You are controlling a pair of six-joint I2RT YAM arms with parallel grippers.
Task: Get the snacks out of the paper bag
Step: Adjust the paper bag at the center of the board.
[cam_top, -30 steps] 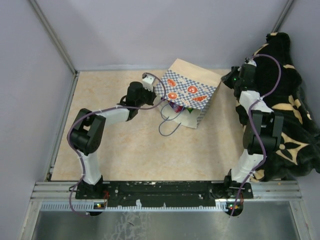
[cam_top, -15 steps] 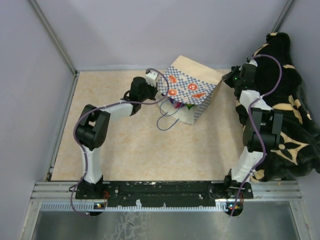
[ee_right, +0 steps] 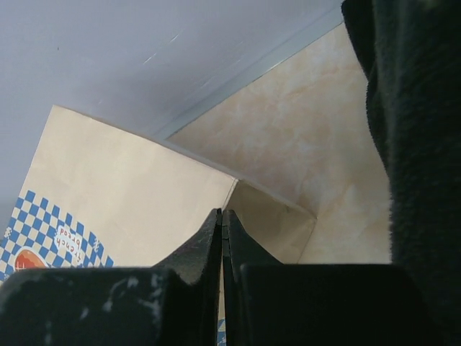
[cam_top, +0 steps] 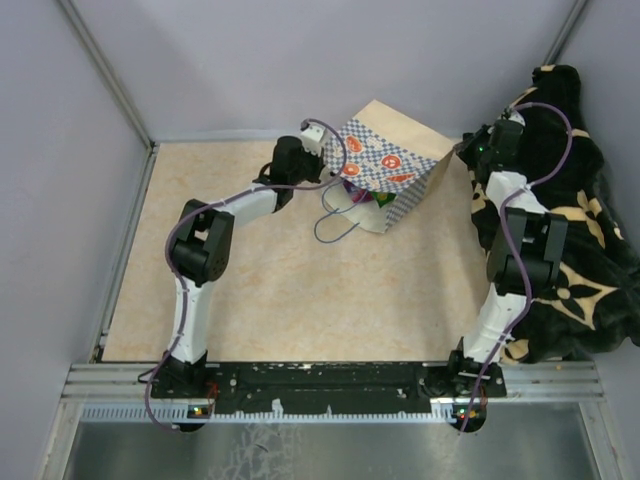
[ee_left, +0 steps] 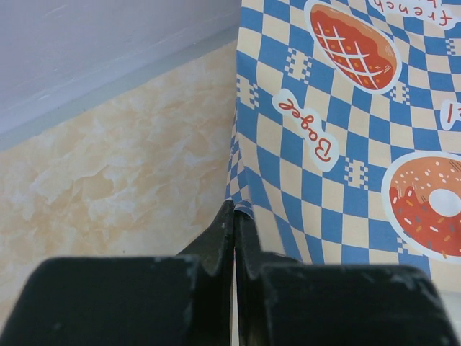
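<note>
snacks (cam_top: 361, 199) barely visible inside paper bag (cam_top: 398, 132)

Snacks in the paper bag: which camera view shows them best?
Top external view: snacks peek from the open paper bag. Left wrist view shows only checkered bag paper; right wrist view mostly plain tan paper, no snacks.

Snacks (cam_top: 361, 198) mostly hidden in paper bag (cam_top: 388, 152), bits at mouth too small to ID
</note>
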